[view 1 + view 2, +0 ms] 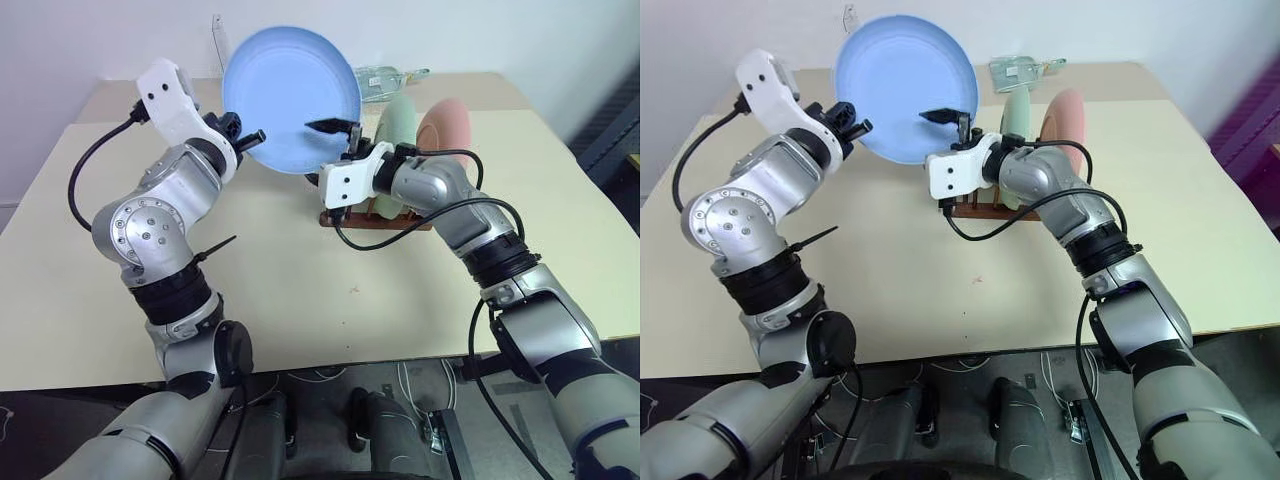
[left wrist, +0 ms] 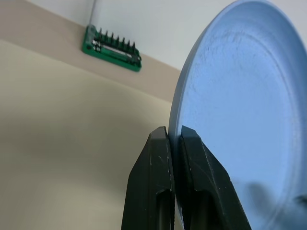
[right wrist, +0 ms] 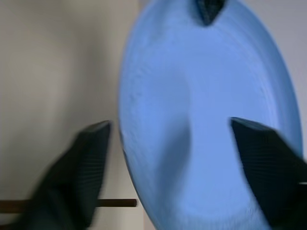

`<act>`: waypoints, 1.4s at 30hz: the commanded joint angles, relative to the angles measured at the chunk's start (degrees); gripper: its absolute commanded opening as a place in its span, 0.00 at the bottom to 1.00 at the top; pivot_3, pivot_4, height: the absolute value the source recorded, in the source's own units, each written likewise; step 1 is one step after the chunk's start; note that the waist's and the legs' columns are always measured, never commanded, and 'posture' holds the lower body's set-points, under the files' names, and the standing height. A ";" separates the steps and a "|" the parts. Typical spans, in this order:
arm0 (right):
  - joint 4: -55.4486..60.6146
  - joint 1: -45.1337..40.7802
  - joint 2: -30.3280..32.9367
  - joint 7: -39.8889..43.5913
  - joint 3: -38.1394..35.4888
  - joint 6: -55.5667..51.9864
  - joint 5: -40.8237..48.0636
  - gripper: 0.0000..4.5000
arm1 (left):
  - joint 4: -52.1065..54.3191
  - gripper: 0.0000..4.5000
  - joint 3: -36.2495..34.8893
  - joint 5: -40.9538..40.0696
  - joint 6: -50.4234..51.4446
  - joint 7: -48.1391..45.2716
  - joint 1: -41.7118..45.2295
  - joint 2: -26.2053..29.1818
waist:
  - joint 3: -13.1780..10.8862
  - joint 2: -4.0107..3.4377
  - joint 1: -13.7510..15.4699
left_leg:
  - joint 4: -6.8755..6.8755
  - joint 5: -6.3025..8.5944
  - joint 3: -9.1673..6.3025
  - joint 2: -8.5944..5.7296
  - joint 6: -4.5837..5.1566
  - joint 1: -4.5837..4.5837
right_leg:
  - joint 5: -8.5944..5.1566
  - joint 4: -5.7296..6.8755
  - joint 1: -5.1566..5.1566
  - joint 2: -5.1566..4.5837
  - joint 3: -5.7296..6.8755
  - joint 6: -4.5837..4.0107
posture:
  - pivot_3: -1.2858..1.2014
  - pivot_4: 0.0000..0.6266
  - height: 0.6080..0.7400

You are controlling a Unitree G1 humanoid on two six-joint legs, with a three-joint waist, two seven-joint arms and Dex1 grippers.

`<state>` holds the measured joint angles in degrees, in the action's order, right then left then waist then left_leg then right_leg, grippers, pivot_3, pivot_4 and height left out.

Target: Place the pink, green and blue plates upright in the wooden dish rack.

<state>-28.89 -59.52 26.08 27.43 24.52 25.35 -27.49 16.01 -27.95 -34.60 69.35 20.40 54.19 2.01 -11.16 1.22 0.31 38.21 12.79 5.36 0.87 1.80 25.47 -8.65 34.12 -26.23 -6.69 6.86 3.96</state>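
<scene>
Left eye view: left gripper [image 1: 256,137] points level, clamped on the round matte light-blue plastic plate [image 1: 290,98] at its 9 o'clock rim — raised upright above the table; right gripper [image 1: 338,128] straddles its 3 o'clock edge, fingers apart.

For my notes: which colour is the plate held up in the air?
Light blue plate; left eye view.

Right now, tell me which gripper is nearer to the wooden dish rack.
Right. The right gripper straddles the blue plate's edge, jaws open, just above and in front of the wooden dish rack. The left gripper is shut on the plate's far edge, farther off to the left.
</scene>
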 commanded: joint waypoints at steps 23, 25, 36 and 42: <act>11.02 1.41 -3.26 3.71 -8.51 -3.44 12.83 0.00 | -9.65 0.56 3.30 15.04 -34.32 -14.37 -8.65 27.70 | -0.05 -0.07 -1.26 | -0.19 -0.10 0.10 0.03 -0.17 -0.10 | -0.01 0.06 -0.03 0.08 -0.02 -0.02 | 0.52 0.24 0.92; 17.56 2.28 -6.10 6.17 -12.23 -11.28 22.03 0.00 | -10.27 0.56 7.42 17.07 -36.90 -19.77 -15.34 29.76 | -0.04 -0.06 -0.94 | -0.17 -0.11 0.10 0.05 -0.18 -0.06 | 0.00 0.07 -0.07 0.07 -0.04 -0.03 | 0.52 0.24 0.92; 44.14 7.99 -26.79 -18.01 -32.81 -68.06 66.84 0.00 | -4.63 0.56 30.87 23.29 -54.46 -39.62 -37.87 22.77 | 0.00 -0.11 -0.98 | -0.23 0.26 -0.06 0.15 -0.10 0.06 | 0.02 -0.01 -0.30 -0.18 -0.14 -0.43 | 0.52 0.24 0.92; 44.24 8.81 -28.42 -26.14 -36.14 -75.12 71.73 0.00 | -4.02 0.56 30.14 21.03 -53.78 -44.29 -38.99 21.41 | -0.05 -0.24 -1.05 | -0.34 0.19 0.28 0.38 -0.13 0.14 | 0.13 0.05 -0.55 0.12 -0.12 -0.46 | 0.52 0.24 0.92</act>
<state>12.90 -49.53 -2.03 2.46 -10.85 -49.43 42.51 9.61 3.26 -12.56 16.54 -22.59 15.46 23.44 -11.21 0.98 -0.74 37.88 12.97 5.68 1.25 1.69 25.61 -8.52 34.16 -26.77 -6.50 6.73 3.50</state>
